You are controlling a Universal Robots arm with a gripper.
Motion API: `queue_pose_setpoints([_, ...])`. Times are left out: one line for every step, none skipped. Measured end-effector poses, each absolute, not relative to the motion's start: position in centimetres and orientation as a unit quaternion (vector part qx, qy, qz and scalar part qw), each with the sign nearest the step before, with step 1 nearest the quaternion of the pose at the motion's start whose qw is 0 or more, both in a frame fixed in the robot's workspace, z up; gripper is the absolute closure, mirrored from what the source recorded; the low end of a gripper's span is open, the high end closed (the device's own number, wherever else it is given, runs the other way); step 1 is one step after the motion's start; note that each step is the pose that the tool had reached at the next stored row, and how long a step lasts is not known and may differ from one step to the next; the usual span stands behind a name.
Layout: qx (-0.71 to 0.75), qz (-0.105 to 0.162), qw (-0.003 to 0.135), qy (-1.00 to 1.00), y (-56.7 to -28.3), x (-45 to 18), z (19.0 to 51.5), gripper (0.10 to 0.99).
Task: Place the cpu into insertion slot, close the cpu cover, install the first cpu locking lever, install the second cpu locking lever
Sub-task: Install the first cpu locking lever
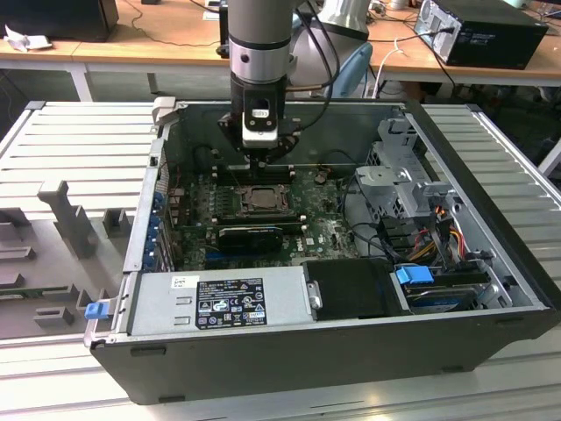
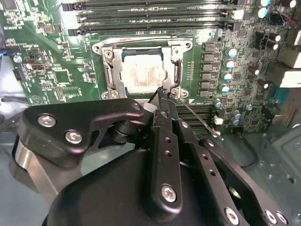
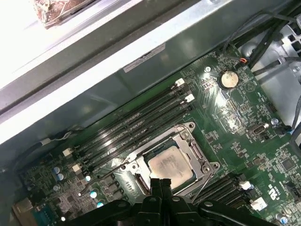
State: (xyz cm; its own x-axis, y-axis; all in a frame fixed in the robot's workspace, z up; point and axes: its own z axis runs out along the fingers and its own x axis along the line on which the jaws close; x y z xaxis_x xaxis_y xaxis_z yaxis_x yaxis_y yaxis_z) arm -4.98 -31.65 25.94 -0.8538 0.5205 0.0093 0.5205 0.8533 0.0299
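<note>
One gripper (image 2: 162,96) is seen lowered inside the open computer case (image 1: 263,351), its tips set at a corner of the insertion slot (image 2: 141,52) on the green circuit board (image 2: 56,70). Its jaws are brought together, with no gap shown between them in both wrist views, and nothing can be made out held between them. The cpu (image 2: 141,75) is seated in the slot, pale top upward. The cpu cover (image 2: 110,70) is laid flat around it, so that the chip is framed by the cut-out. A thin metal lever (image 2: 200,117) is seen just beside the gripper, slanting away from that corner. Long black slots (image 2: 150,19) are ranged along two opposite sides of the socket
</note>
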Motion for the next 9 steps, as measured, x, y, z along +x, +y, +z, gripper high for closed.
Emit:
queue_pose_setpoints([-0.263,-0.016,0.001,-0.965,-31.65,-4.98,25.94,0.98])
queue_pose_setpoints([-0.255,-0.016,0.001,-0.967,-31.65,-4.98,25.94,0.98])
queue_pose_setpoints([-0.237,-0.016,0.001,-0.971,-31.65,-4.98,25.94,0.98])
queue_pose_setpoints([-0.222,-0.016,0.001,-0.975,-31.65,-4.98,25.94,0.98])
queue_pose_setpoints([-0.215,-0.016,0.001,-0.977,-31.65,-4.98,25.94,0.98])
queue_pose_setpoints([-0.203,-0.016,0.002,-0.979,-31.65,-4.98,25.94,0.98])
queue_pose_setpoints([-0.192,-0.016,0.002,-0.981,-31.65,-4.98,25.94,0.98])
queue_pose_setpoints([-0.187,-0.016,0.002,-0.982,-31.65,-4.98,25.94,0.98])
queue_pose_setpoints([-0.179,-0.016,0.002,-0.984,-31.65,-4.98,25.94,0.98])
